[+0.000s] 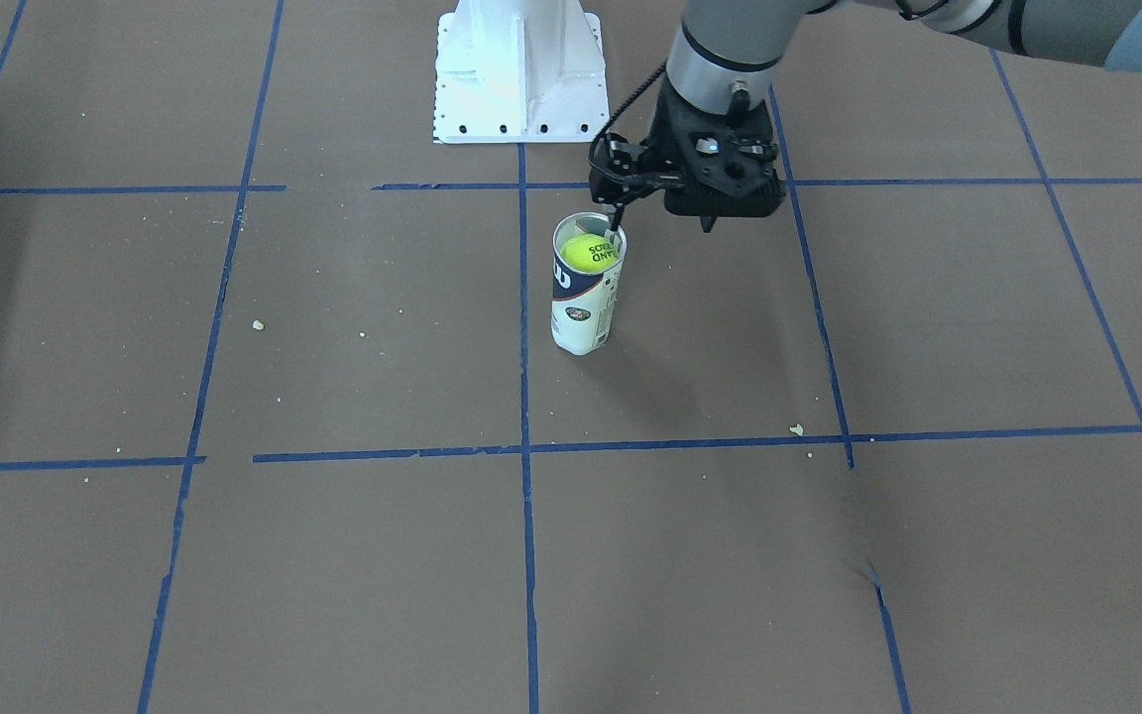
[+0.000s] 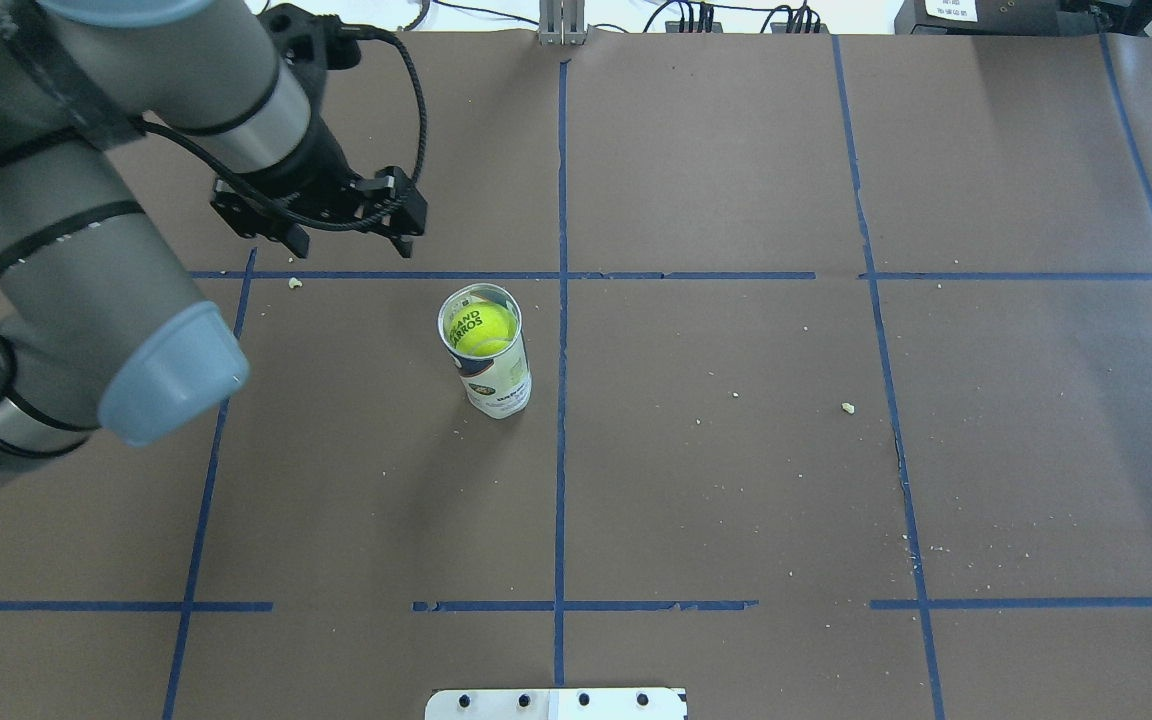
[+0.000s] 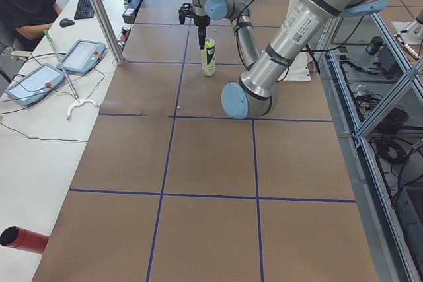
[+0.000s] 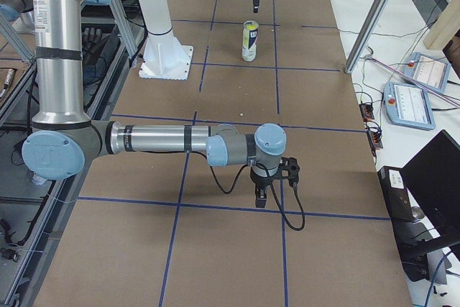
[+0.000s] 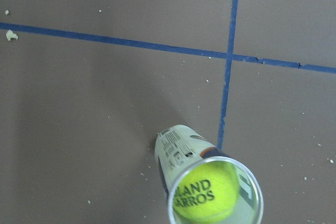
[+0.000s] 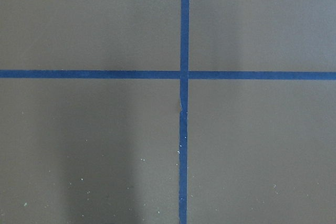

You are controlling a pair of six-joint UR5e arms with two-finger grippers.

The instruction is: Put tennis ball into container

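The tennis ball [image 1: 588,252] is bright yellow-green with black lettering. It rests inside the top of the container [image 1: 586,309], a clear upright tube with a navy-and-white label, also seen from above [image 2: 498,385] with the ball [image 2: 481,330] inside. The left wrist view looks down on the ball [image 5: 209,195] in the tube's open mouth [image 5: 178,148]. My left gripper [image 1: 708,226] hangs behind and beside the tube, apart from it, its fingers open and holding nothing [image 2: 298,245]. My right gripper [image 4: 272,188] is far off, close to the table; I cannot tell its state.
A white metal base [image 1: 519,74] stands behind the tube. Blue tape lines [image 2: 560,450] cross the brown table, with small crumbs [image 2: 847,407] scattered on it. Operators' desks with tablets [image 3: 82,54] run along one side.
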